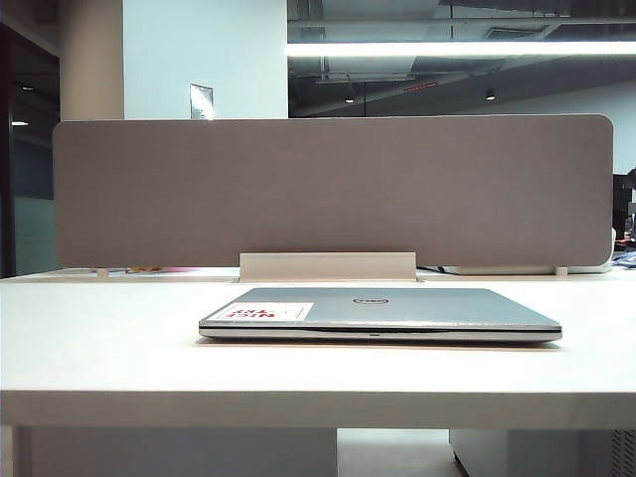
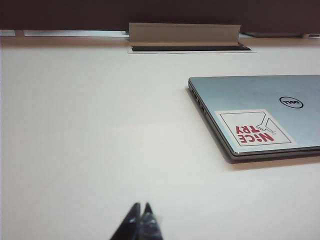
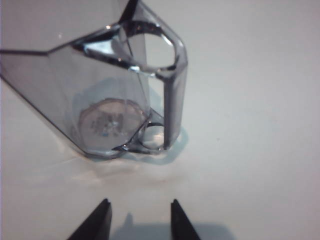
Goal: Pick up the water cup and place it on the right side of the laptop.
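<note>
Your right gripper (image 3: 138, 220) was partly open and closing just short of the cup (image 3: 100, 90); you needed its handle (image 3: 172, 100) centred. Left gripper (image 2: 141, 220) looked pinched together, idle beside the laptop (image 2: 260, 115).

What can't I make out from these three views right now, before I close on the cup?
- Water cup: the right wrist view's edge cuts off its rim; absent from the exterior view, so its place relative to the laptop is unknown.
- Right gripper: open, only fingertips show; contact with the handle not shown.
- Left gripper: fingertips together, rest cut off by the left wrist view's edge.
- Both arms: outside the exterior view.
</note>
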Available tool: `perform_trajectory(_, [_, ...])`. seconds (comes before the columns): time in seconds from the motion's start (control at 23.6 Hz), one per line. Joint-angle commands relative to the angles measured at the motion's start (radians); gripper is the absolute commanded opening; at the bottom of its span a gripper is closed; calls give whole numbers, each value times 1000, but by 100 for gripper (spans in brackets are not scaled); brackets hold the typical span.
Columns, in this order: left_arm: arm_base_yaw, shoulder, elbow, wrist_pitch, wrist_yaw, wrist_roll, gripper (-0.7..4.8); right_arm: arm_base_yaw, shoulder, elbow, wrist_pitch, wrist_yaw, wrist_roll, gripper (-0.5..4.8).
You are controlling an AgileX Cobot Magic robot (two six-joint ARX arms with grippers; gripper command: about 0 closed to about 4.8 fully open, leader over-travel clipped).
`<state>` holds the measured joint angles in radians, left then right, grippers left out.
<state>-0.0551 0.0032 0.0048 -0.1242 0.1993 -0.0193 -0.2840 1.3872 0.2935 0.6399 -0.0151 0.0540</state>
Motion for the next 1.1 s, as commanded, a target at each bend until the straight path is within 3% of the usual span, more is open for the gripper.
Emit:
perform_trajectory(0.04, [-1,1,3,6,5,0,-4,11,33,3,89,40,-2,170])
perform_trajectory(0.64, [-1,1,3,6,5,0,-4,8,203,5,377,47,-2,164])
perform_trajectory(0.72, [-1,1,3,6,5,0,-4,8,211,10,381,63,-2,139])
perform_trajectory(1.1, [-1,1,3,5,5,0,-4,1,219,36,426,126,-2,137])
